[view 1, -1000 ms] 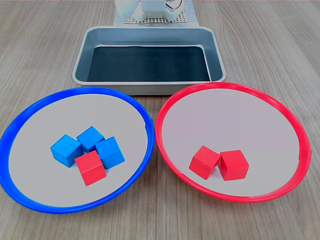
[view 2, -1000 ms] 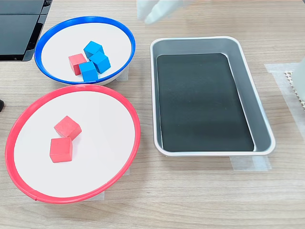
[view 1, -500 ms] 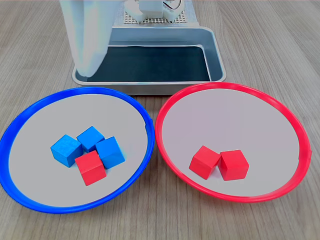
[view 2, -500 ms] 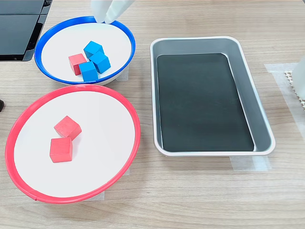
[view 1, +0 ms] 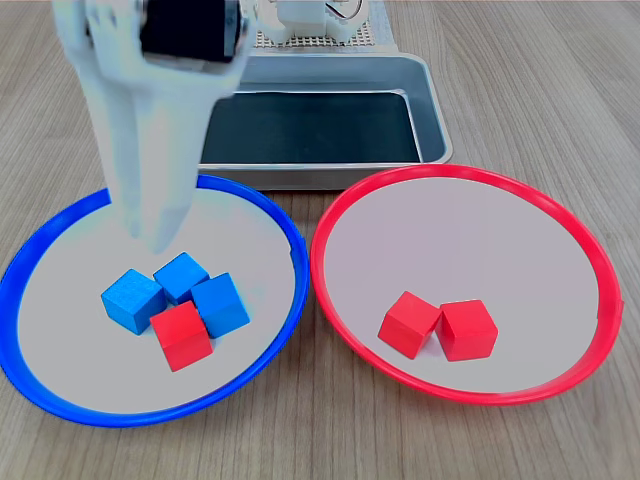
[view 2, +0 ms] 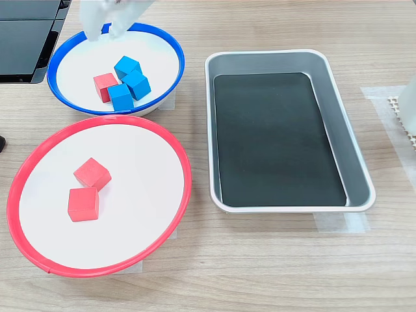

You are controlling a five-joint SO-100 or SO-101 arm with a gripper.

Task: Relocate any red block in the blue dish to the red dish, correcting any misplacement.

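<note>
One red block (view 1: 182, 335) (view 2: 104, 86) lies in the blue dish (view 1: 62, 214) (view 2: 176, 56), pressed against three blue cubes (view 1: 181, 276) (view 2: 128, 66). My white gripper (view 1: 155, 236) (view 2: 105, 31) hangs tips-down over the dish's back part, above and behind the cubes, touching none of them. In the second exterior view its two fingertips (view 2: 91, 34) stand apart with nothing between them, so it is open. The red dish (view 1: 330, 215) (view 2: 186, 175) holds two more red cubes (view 1: 409, 323) (view 1: 467, 329) side by side.
A rectangular metal tray (view 1: 432, 110) (view 2: 339, 123) with a dark floor stands behind the two dishes. The arm's base (view 1: 310, 20) sits beyond the tray. A black flat object (view 2: 26, 39) lies at the second exterior view's top left. Bare wood surrounds the dishes.
The gripper has swung in from above the tray's corner and come down over the blue dish, now hanging just behind the cubes. No block has moved.
</note>
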